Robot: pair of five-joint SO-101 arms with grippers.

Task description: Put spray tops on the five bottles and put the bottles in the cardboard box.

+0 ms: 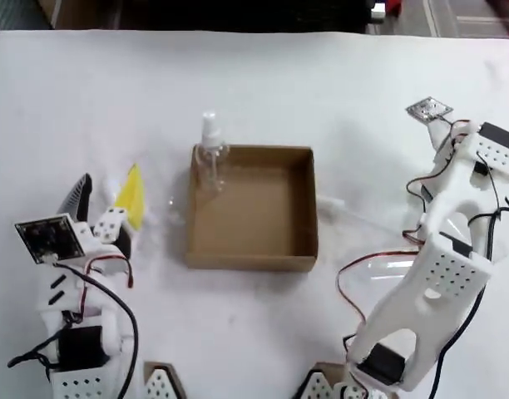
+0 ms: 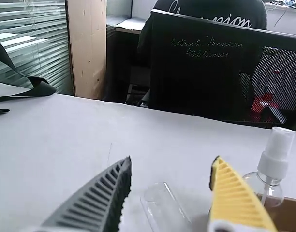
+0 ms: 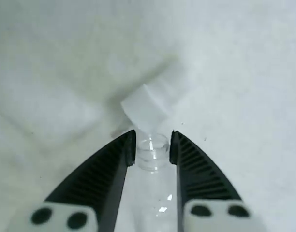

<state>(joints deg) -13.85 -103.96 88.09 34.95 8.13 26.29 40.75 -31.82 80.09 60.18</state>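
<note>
The cardboard box (image 1: 308,208) lies open at the table's middle. One clear bottle with a white spray top (image 1: 210,150) stands upright in its far left corner; the same capped bottle (image 2: 273,166) rises beside the box wall (image 2: 289,212). My left gripper (image 2: 171,164) is open, black and yellow fingers spread, low over a clear uncapped bottle (image 2: 162,207) lying on the table left of the box. My right gripper (image 3: 153,141) is shut on the neck of another clear uncapped bottle (image 3: 153,153). A white spray top (image 3: 147,108) lies just beyond its mouth.
The left arm (image 1: 71,249) sits at the near left, the right arm (image 1: 442,274) at the near right. A white spray top with a thin tube (image 1: 333,204) lies right of the box. A black chair (image 2: 211,67) stands past the table's far edge.
</note>
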